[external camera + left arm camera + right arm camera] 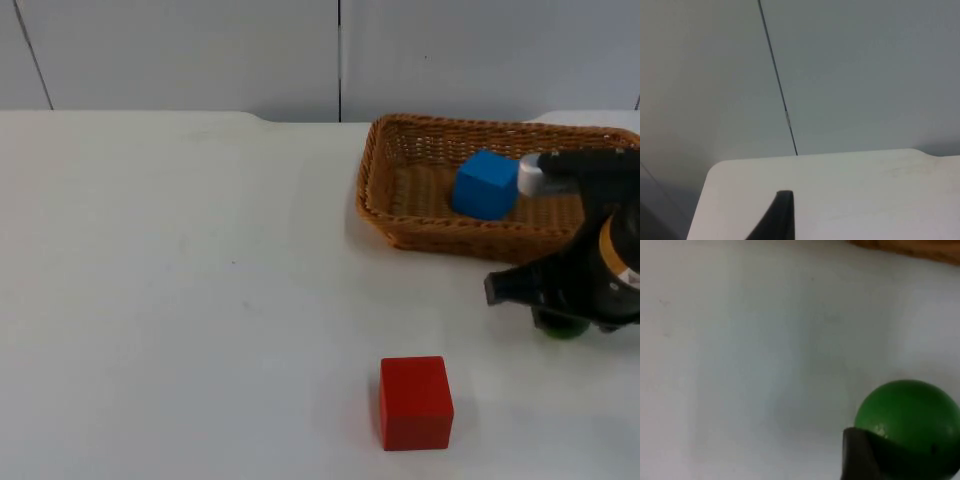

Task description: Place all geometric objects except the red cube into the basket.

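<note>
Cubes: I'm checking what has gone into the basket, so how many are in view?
2. The blue cube lies in the basket. The red cube stands on the table in front of it. The right arm could hide more.

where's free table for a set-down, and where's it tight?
Free: the whole table left of the red cube and basket, and the strip between those two. Tight: the right edge, where the right pincer sits at the green ball just in front of the basket. The basket already holds a blue cube. The left arm waits off to the side.
</note>
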Controlling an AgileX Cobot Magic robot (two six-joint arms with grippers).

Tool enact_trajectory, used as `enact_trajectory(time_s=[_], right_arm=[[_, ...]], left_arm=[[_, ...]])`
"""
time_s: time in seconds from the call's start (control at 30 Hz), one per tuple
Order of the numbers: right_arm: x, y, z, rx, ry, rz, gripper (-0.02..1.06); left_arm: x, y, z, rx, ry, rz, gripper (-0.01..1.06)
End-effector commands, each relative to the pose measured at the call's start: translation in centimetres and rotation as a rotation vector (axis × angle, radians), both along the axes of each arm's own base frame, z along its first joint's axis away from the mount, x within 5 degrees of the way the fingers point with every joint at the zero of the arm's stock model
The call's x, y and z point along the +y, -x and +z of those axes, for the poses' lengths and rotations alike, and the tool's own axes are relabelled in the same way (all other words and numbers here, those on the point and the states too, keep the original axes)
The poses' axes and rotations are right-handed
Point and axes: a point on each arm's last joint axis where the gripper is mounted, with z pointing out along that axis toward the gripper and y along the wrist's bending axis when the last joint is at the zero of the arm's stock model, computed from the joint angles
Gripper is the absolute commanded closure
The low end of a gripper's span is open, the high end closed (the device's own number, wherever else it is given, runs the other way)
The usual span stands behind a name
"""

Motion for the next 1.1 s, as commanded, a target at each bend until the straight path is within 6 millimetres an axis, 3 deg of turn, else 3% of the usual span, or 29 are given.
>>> enact_trajectory(time_s=[0.0, 0.13, 0.17, 0.3, 0.43, 0.67, 0.83, 0.93, 1.07], right_arm=[[0.3, 0.1, 2.6, -0.070, -0.020, 0.024, 1.04], [0.1, 1.3, 9.5, -0.249, -0.091, 0.043, 1.04], [0.1, 1.3, 9.5, -0.249, -0.091, 0.043, 1.04], [-1.6, 3.1, 15.4, -0.425, -0.086, 0.027, 1.04], [-2.9, 3.5, 17.1, -0.509, 0.026, 0.026, 1.04], [-5.2, 1.2, 16.1, -0.534, 0.061, -0.014, 1.04], [-7.1, -1.5, 13.3, -0.487, 0.008, -0.026, 1.04], [-8.1, -3.8, 10.5, -0.414, 0.003, -0.038, 1.04], [-7.6, -6.3, 8.8, -0.388, 0.033, 0.016, 1.04]], left_arm=[[0.1, -0.2, -0.1, -0.010, -0.005, 0.003, 0.00], [0.1, -0.1, -0.1, -0.008, -0.006, 0.003, 0.00], [0.1, -0.1, -0.1, -0.008, -0.006, 0.003, 0.00], [0.1, -0.1, -0.1, -0.007, -0.008, 0.004, 0.00], [0.1, -0.1, -0.1, -0.009, -0.008, 0.004, 0.00], [0.1, -0.2, -0.1, -0.010, -0.008, 0.003, 0.00], [0.0, -0.2, -0.1, -0.010, -0.004, 0.002, 0.00], [0.0, -0.2, -0.1, -0.010, -0.004, 0.002, 0.00], [0.0, -0.2, -0.1, -0.010, 0.002, 0.004, 0.00]])
